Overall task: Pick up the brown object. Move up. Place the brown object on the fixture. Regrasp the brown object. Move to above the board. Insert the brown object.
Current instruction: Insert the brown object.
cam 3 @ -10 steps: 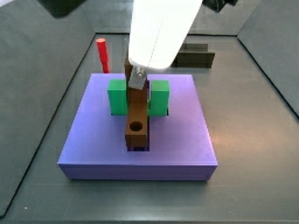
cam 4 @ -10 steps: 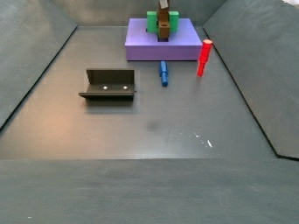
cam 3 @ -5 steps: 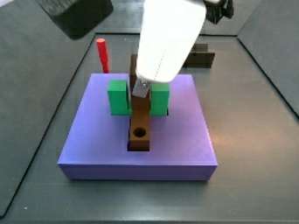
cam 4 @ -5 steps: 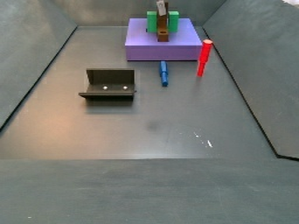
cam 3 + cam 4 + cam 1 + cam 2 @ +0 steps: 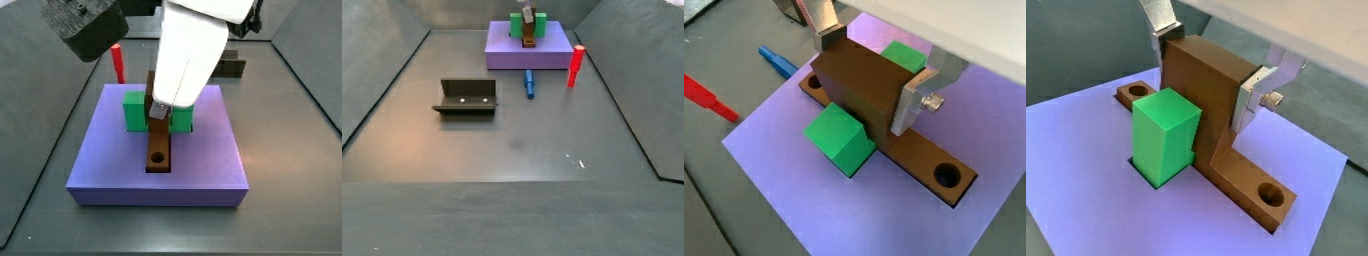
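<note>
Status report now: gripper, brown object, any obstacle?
Gripper over the board, jaws shut on brown object. Object being lowered into groove between green block halves. No obstacle seen.

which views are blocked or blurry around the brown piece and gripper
In a side view the pale arm hides most of the gripper and a blurred dark camera body sits off to the side; the brown object and board stay sharp. In both wrist views the fingers are sharp. The far side view shows everything tiny.
</note>
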